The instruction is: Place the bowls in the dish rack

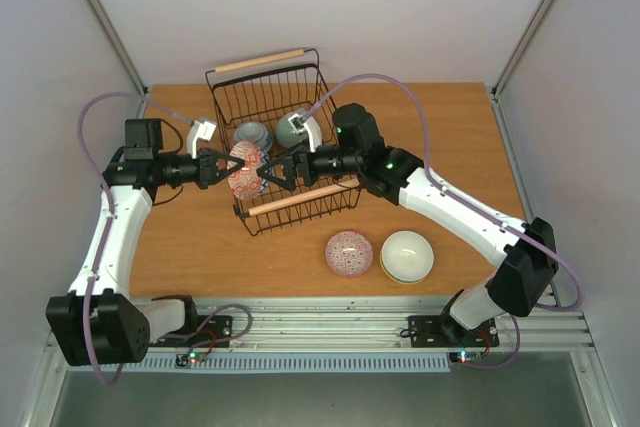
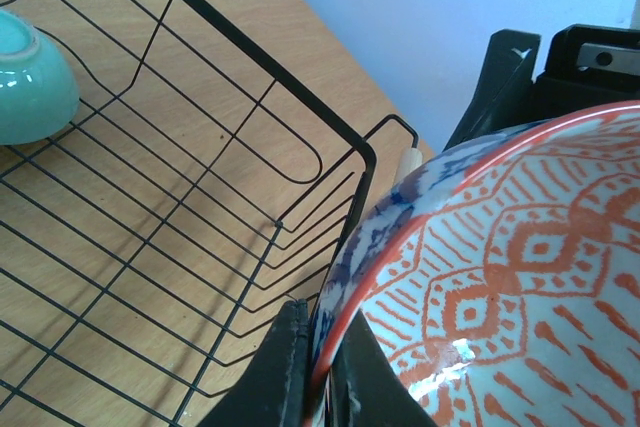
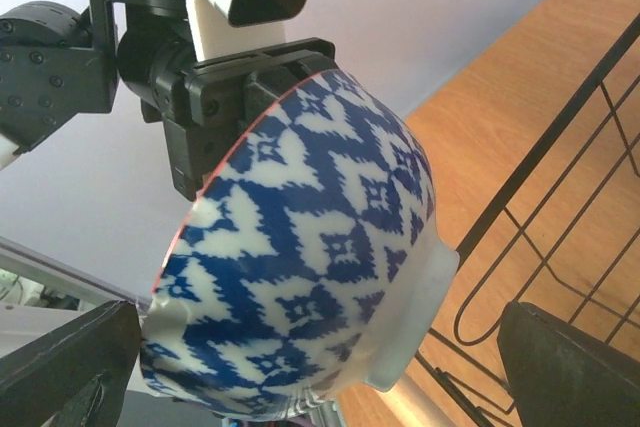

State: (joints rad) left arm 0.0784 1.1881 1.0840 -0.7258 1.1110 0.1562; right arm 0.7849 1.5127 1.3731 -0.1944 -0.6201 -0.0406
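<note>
My left gripper [image 1: 220,169] is shut on the rim of a bowl [image 1: 246,168], red-patterned inside and blue-and-white outside, and holds it tilted on edge over the near left part of the black wire dish rack [image 1: 300,97]. The left wrist view shows the fingers [image 2: 285,372] pinching the rim of this bowl [image 2: 520,277]. My right gripper [image 1: 273,171] is open, its jaws wide apart on either side of the same bowl [image 3: 310,277]. Two bowls lie in the rack: a blue-grey one [image 1: 254,135] and a mint green one [image 1: 293,130], which also shows in the left wrist view [image 2: 25,82].
A red-patterned bowl [image 1: 349,253] stands upright on the wooden table in front of the rack. A yellow bowl with a cream inside [image 1: 407,256] stands right of it. The rack's near wooden handle [image 1: 300,197] runs under the grippers.
</note>
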